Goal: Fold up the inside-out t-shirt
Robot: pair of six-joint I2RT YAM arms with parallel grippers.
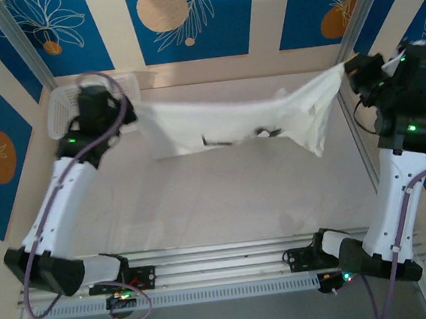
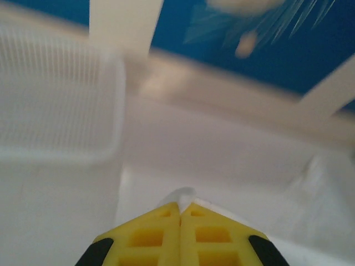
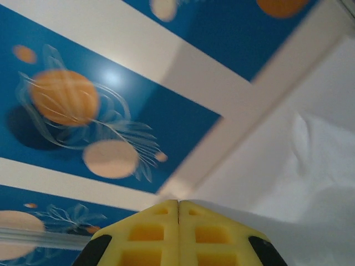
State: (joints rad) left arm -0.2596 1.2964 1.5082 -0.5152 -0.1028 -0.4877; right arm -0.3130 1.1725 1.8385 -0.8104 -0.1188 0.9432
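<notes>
The inside-out t-shirt is white and hangs stretched across the back of the table between both grippers, with small dark marks near its lower middle. My left gripper is shut on its left end, and a small fold of white cloth pokes out between the yellow fingertips. My right gripper is raised higher at the far right and is shut on the shirt's right corner. In the right wrist view the cloth runs away to the right from the closed jaws of that gripper.
A white mesh basket stands at the back left, just behind the left arm, and it appears blurred in the left wrist view. The white table surface lies below the shirt. Metal frame posts stand at the back corners.
</notes>
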